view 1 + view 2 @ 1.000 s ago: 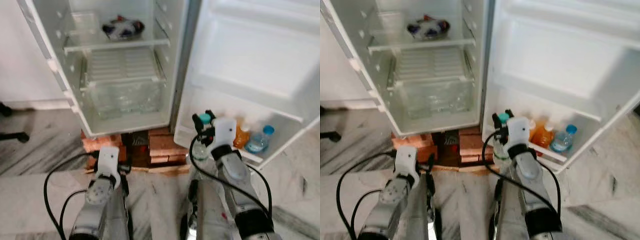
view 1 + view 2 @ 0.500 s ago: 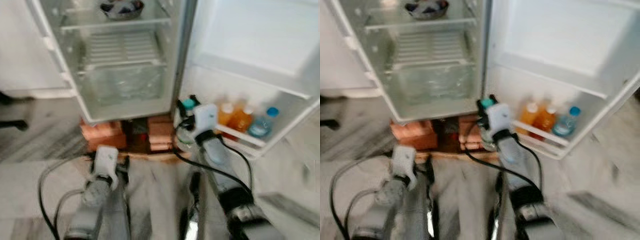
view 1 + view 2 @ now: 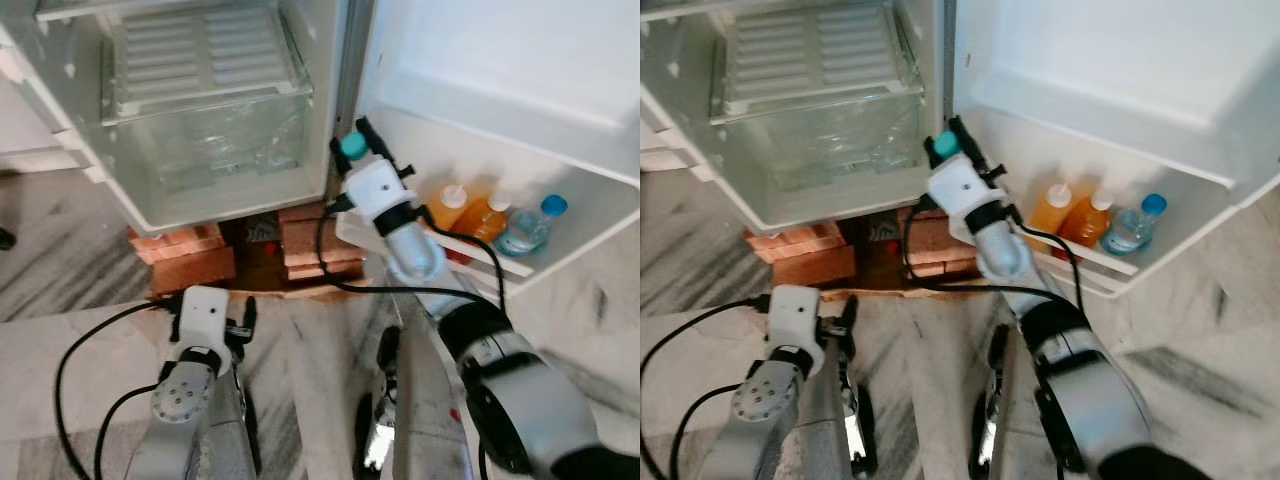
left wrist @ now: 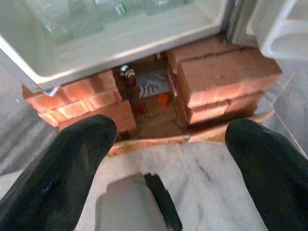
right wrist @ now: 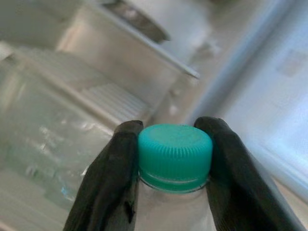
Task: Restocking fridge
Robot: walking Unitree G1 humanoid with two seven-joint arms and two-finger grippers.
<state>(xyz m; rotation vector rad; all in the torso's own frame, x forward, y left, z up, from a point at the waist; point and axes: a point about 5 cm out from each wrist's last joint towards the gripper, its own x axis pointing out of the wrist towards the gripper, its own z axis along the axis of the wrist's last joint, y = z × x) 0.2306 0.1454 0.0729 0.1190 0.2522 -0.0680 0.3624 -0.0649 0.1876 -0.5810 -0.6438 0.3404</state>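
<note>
Black right claw (image 5: 175,163) pinches what looks like a teal-capped bottle (image 5: 175,150).

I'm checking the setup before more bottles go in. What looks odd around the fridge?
The fridge stands on stacked red bricks, with small clutter in the gap between the stacks. Nothing looks spilled; the door-shelf bottles stand upright.

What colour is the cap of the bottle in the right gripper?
The cap is teal green, seen best in the right wrist view, between the right gripper fingers.
</note>
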